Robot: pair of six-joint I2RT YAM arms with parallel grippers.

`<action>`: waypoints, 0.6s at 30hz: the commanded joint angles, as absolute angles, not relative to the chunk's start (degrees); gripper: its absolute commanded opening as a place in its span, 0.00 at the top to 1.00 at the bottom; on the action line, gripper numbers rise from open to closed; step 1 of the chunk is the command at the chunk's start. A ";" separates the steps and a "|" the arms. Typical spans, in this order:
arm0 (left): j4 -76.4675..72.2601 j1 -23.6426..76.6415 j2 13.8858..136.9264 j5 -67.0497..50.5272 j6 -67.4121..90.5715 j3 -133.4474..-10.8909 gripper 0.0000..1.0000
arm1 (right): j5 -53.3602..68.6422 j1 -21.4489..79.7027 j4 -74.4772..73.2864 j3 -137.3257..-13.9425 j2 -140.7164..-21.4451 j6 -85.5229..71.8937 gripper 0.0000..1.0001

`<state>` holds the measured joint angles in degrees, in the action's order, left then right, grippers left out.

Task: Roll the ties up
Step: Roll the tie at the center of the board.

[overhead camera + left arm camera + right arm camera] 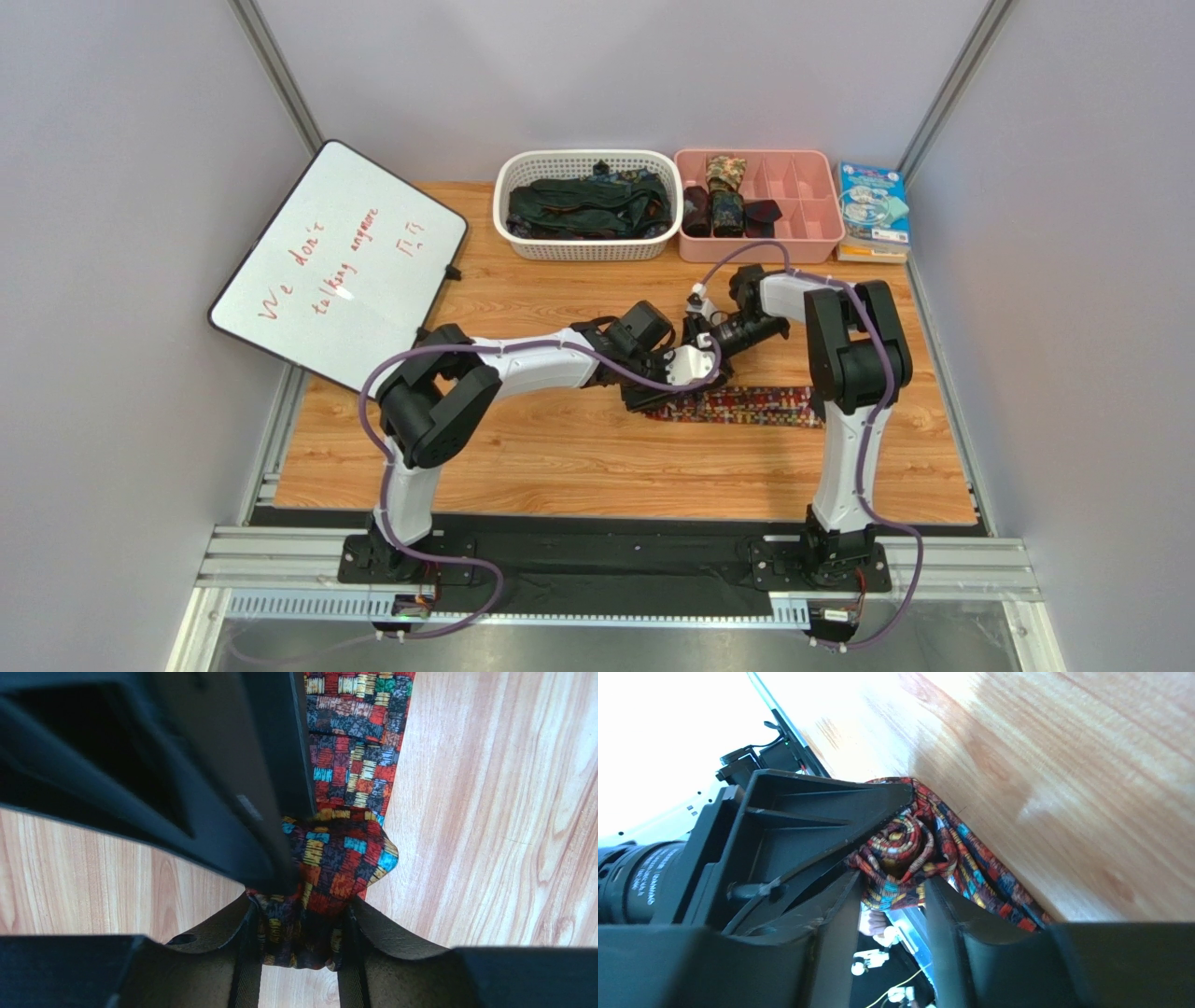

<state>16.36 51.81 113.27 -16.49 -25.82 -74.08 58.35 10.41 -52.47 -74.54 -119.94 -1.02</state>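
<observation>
From above: mid-task. A few finished coils [725,196] in the pink tray [807,217]; a heap of loose dark ties [589,203] waiting in the white basket [582,248]. On the wooden surface [561,448], the patterned tie [758,406] only partly rolled: wound up at its left end, where both arms meet, the rest lying flat toward the right. By this reading, one roll under way with most of its length to go, then the basket's load.

From the left wrist: left jaws partway closed and clenched on the small coil [337,861] of the patterned tie, with fabric filling the gap between both fingers [382,945]. Flat tail running off across the wood at the top. A dark finger [267,812] of the right jaws lying against the coil from the upper left.

From the right wrist: right jaws partway apart, the coil at the fingertips, its lower edge dipping into the gap, open space showing deeper in. Impossible to tell whether pinching or merely flanking. A finger of the left jaws crossing from the left, up against the coil.
</observation>
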 commanded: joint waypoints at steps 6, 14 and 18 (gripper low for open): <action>21.72 51.33 113.67 -16.16 -22.06 -73.40 0.46 | 52.13 10.72 -50.01 -72.25 -123.57 0.00 1.00; 0.93 46.41 100.55 -33.57 -17.50 -58.20 0.15 | 45.53 10.46 -47.99 -72.33 -124.80 5.97 1.00; -14.56 46.41 100.19 -34.01 -11.00 -51.95 0.01 | 45.17 11.60 -46.50 -71.55 -124.28 7.29 1.00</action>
